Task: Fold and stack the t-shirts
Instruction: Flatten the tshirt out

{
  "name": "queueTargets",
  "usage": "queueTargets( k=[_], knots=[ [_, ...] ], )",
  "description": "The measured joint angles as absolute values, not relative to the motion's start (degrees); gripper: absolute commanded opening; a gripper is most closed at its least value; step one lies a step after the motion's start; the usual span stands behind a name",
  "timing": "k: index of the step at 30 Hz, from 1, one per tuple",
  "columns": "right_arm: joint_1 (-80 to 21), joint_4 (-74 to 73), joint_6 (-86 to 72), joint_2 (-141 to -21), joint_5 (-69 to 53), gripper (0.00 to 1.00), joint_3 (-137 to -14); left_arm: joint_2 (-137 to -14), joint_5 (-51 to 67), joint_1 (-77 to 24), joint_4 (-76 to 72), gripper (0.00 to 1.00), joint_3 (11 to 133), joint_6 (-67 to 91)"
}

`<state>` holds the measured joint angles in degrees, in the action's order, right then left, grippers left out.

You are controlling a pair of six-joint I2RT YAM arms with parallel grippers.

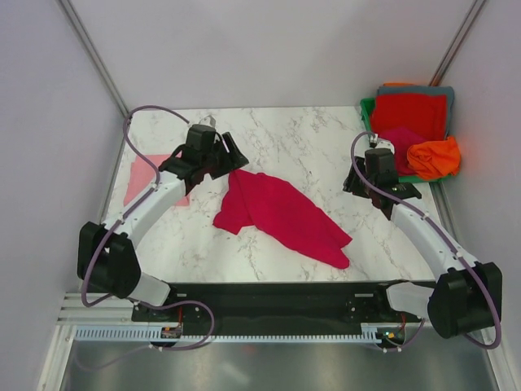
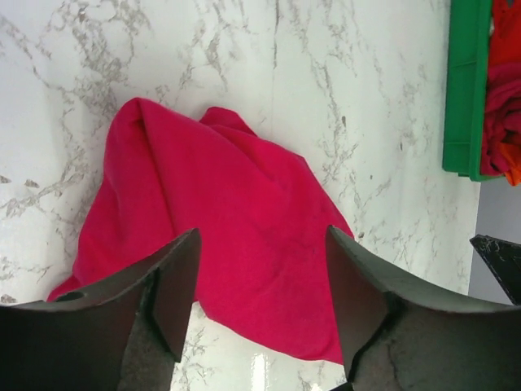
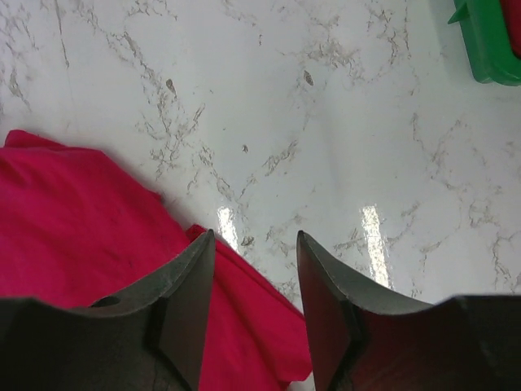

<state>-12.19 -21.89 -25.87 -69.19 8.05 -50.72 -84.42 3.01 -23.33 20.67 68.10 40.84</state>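
A deep magenta-crimson t-shirt [image 1: 281, 213] lies crumpled on the marble table, running from centre to front right. It also shows in the left wrist view [image 2: 220, 212] and the right wrist view [image 3: 73, 236]. A light pink folded t-shirt [image 1: 143, 174] lies at the left edge, partly under the left arm. My left gripper [image 1: 234, 152] is open and empty, above the shirt's far end; it shows too in the left wrist view [image 2: 262, 269]. My right gripper [image 1: 352, 184] is open and empty, right of the shirt; it shows too in the right wrist view [image 3: 255, 277].
A green bin [image 1: 368, 107] at the back right holds red [image 1: 409, 114], magenta [image 1: 402, 140], orange [image 1: 434, 156] and grey shirts. The bin's edge shows in the left wrist view [image 2: 466, 90] and the right wrist view [image 3: 492, 45]. Walls close the sides.
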Motion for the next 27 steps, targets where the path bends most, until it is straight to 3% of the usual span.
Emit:
queueTargets(
  k=[4,5,11,16,20,27],
  knots=[
    [-12.1,-26.7,-23.4,-69.3,6.6,0.53,-53.3,-83.4,2.1,-24.9,19.8,0.9,68.3,39.2],
    [-12.1,-27.7,-23.0,-69.3,6.6,0.53,-53.7,-83.4,1.7,-25.0,19.7,1.0,68.2,39.1],
    [-12.1,-34.0,-22.7,-67.2,6.3,0.4,-54.2,-83.4,2.5,-23.0,14.8,0.99,62.5,39.0],
    [-12.4,-34.7,-25.2,-64.2,4.8,0.43,-52.6,-83.5,7.3,-21.5,1.2,0.97,51.4,38.9],
    [-12.7,-33.4,-29.2,-58.1,5.3,0.43,-44.4,-83.5,12.1,-21.6,-8.9,0.93,44.5,38.9],
    [-12.9,-33.9,-37.7,-58.5,7.4,0.43,-36.2,-82.9,15.6,-21.8,-19.5,0.92,42.2,39.0]
  ],
)
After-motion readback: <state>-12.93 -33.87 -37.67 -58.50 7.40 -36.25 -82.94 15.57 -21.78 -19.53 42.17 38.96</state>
